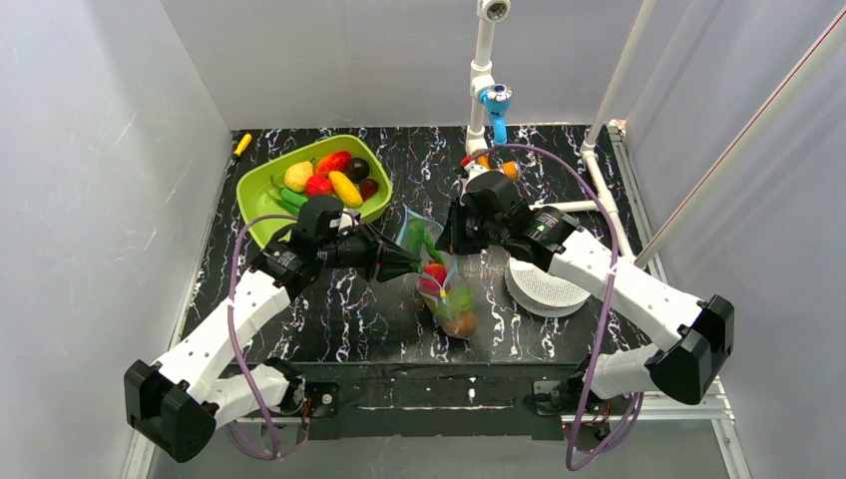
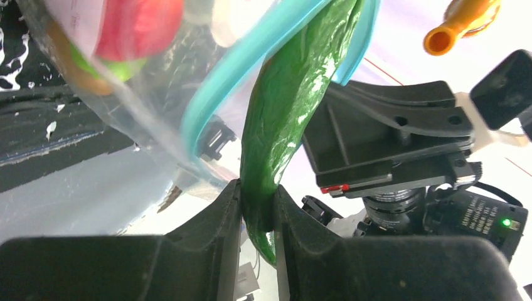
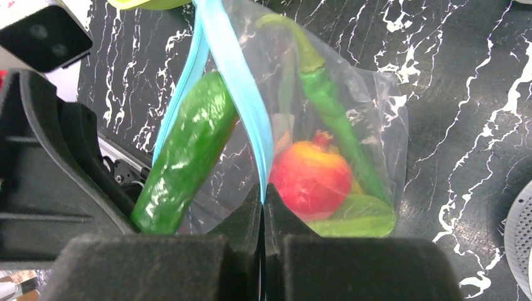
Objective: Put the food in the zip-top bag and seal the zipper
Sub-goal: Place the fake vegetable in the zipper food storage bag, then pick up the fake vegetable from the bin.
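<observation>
I keep the right gripper (image 3: 264, 204) clamped on the zipper (image 3: 235, 75) so the zip-top bag (image 3: 376, 125) mouth stays open. My left gripper (image 2: 257, 210) pinches a long green pepper (image 2: 288, 106) by its tail. The pepper's tip pokes through the mouth toward the red fruit (image 3: 312, 172) inside. More food (image 1: 334, 178) waits in the green tray (image 1: 257, 200) left of the bag.

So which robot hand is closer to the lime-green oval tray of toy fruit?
Left. The left gripper sits just beside the lime-green tray; the right gripper is farther, across the clear bag.
</observation>
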You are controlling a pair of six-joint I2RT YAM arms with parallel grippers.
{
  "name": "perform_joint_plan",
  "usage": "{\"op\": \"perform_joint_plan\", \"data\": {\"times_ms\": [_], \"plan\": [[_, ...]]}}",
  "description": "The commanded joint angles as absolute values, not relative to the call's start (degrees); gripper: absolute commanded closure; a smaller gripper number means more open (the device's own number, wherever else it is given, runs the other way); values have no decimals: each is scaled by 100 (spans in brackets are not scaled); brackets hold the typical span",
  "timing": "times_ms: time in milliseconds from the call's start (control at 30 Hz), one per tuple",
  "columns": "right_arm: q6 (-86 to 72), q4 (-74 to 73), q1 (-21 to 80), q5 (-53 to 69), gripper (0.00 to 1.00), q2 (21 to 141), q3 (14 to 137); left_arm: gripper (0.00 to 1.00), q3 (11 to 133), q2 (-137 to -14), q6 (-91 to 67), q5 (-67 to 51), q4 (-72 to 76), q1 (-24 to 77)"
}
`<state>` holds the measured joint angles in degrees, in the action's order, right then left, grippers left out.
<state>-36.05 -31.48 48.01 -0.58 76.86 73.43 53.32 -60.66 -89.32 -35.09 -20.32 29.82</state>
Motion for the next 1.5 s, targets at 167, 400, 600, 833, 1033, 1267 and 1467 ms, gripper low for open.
{"op": "perform_joint_plan", "data": {"times_ms": [167, 400, 600, 833, 1033, 1267, 1467], "plan": [[-3535, -2838, 4777, -43, 99, 7660, 7544, 100, 5563, -6247, -9292, -3405, -2349, 3244], [-3539, -2745, 4774, 199, 99, 7603, 7468, 86, 5463, -6169, -9486, -2774, -2369, 3278], [-3578, -2727, 4782, 359, 99, 7559, 7454, 75, 5462, -6321, -9454, -2418, -1929, 3278], [-3561, -2719, 4779, 251, 99, 7372, 7301, 11, 5364, -6270, -8137, -3123, -654, 3245], [-3498, -2830, 4780, 158, 99, 7210, 7246, 8, 6448, -6280, -5784, -3461, -1539, 2858], [-3520, -2842, 4779, 163, 99, 7201, 7198, 4, 7164, -5705, -3201, -34, -3675, 2847], [-3511, -2868, 4779, 180, 99, 7276, 7246, 2, 6644, -5290, -2235, 2479, -3751, 2843]]}}
